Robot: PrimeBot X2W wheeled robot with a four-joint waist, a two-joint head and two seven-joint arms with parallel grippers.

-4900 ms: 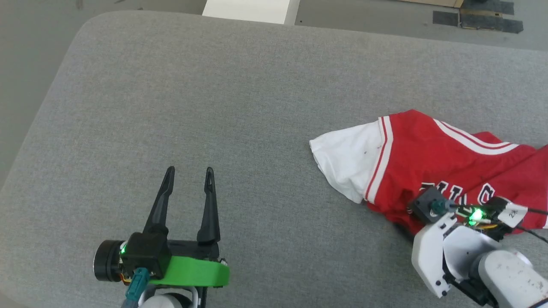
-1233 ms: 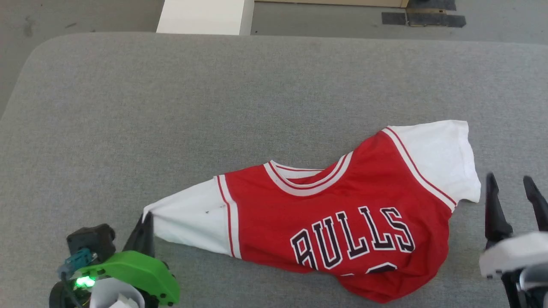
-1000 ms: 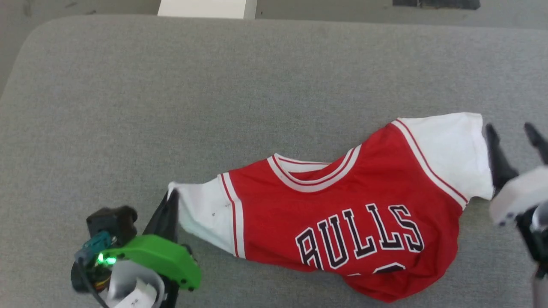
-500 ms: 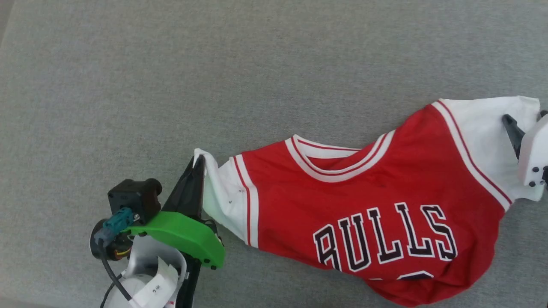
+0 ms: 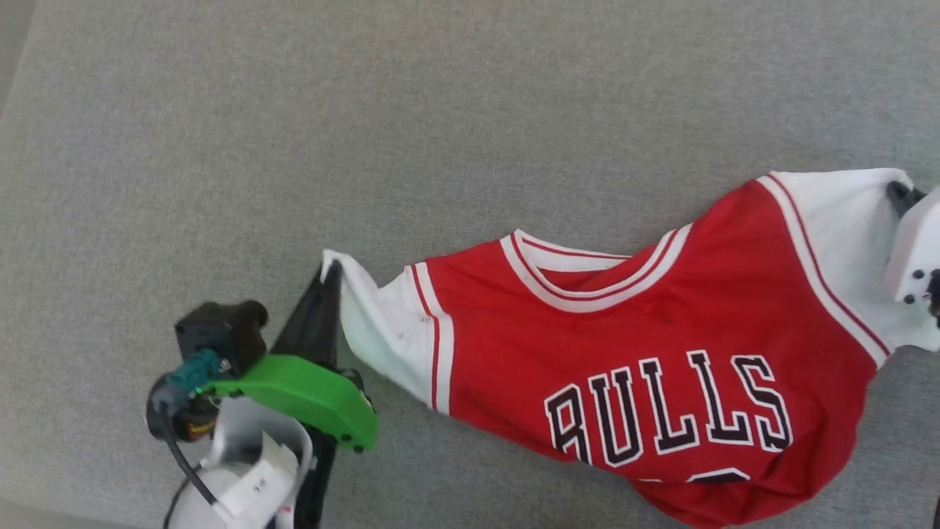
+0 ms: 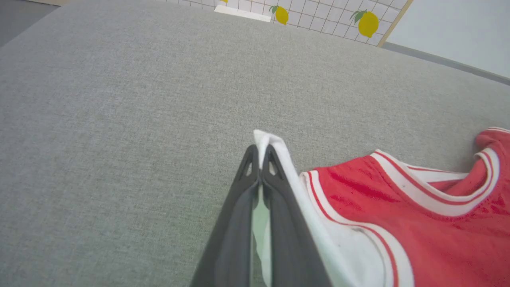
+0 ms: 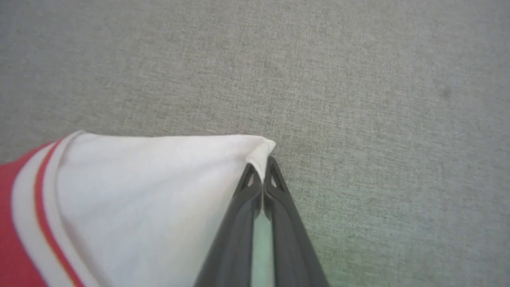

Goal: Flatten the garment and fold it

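**Shirt held by both sleeve tips, set up for a stretch**

The red shirt (image 5: 646,345) lies face up on the grey counter (image 5: 294,110). In the head view it spreads from the centre out toward 3 and 5 o'clock, with the lettering readable and the collar (image 5: 587,283) toward 12. It is not flat yet: the body slants and the lower part at 5 o'clock looks rumpled. One white sleeve (image 5: 382,323) narrows to a tip at the shirt's 9 o'clock end. The left jaws are clamped on that tip, with cloth pinched between the dark fingers (image 6: 239,207). The other sleeve (image 5: 837,235) reaches toward 2 o'clock, where the right jaws are closed on its corner in the same way. Gripping the two outermost points probably lets the arms pull apart and draw the shoulder line taut, so creases fall out before any fold. An uneven pull could leave the shirt skewed
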